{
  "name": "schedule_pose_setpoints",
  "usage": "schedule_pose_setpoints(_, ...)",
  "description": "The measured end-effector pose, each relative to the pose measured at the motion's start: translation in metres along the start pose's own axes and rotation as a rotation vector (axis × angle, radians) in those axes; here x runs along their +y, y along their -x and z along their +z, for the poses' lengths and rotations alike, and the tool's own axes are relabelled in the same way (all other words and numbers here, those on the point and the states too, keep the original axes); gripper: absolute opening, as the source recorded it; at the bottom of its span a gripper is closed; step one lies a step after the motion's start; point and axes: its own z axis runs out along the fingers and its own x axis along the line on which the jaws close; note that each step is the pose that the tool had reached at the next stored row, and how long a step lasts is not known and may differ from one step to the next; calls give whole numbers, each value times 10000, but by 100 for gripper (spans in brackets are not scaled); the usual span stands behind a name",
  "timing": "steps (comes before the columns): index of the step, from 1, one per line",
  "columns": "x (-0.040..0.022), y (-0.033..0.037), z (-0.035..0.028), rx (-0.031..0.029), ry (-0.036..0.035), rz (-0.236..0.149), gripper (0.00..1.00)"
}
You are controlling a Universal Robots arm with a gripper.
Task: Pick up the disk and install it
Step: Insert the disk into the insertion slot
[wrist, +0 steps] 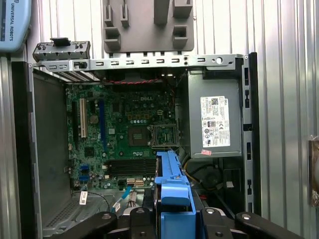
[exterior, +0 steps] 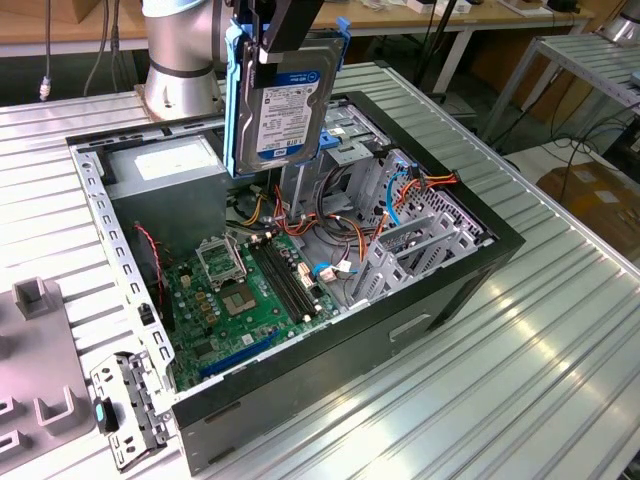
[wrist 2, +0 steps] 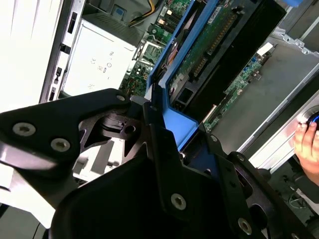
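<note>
The disk (exterior: 290, 100), a silver hard drive with a white-and-blue label in a bright blue bracket, hangs upright above the open computer case (exterior: 430, 300). My gripper (exterior: 270, 40) is shut on its upper edge, black fingers (wrist 2: 159, 149) clamping the blue bracket (wrist 2: 177, 122). In the second wrist view the disk's green circuit-board side (wrist 2: 214, 35) faces the camera. In the first wrist view the blue bracket (wrist: 172, 191) sits between the gripper's black fingers, over the motherboard (wrist: 124, 134) and beside the power supply.
Inside the case lie the motherboard (exterior: 250, 290), a grey power-supply box (exterior: 160, 165), loose coloured cables (exterior: 330, 225) and a metal drive cage (exterior: 375, 135). A grey plastic fixture (exterior: 30, 350) stands beside the case on the ribbed metal table (exterior: 520, 400). A person's hand (wrist 2: 306, 144) is nearby.
</note>
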Motion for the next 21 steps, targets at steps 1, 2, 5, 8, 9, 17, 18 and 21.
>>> schedule_pose_setpoints(1, 0, 0, 0, -1, 0, 0, 37)
schedule_pose_setpoints(2, -1, -1, 0, -1, 0, 0, 37)
schedule_pose_setpoints(5, -1, -26, 0, -1, 0, -1, 37)
schedule_pose_setpoints(8, -6, -115, 1, -1, 0, 0, 37)
schedule_pose_setpoints(9, -6, -130, 1, 0, 0, 0, 37)
schedule_pose_setpoints(17, -14, -292, 2, 0, 0, 0, 37)
schedule_pose_setpoints(18, -16, -327, 2, 1, 0, -1, 37)
schedule_pose_setpoints(21, -20, -424, 4, 2, 0, 0, 37)
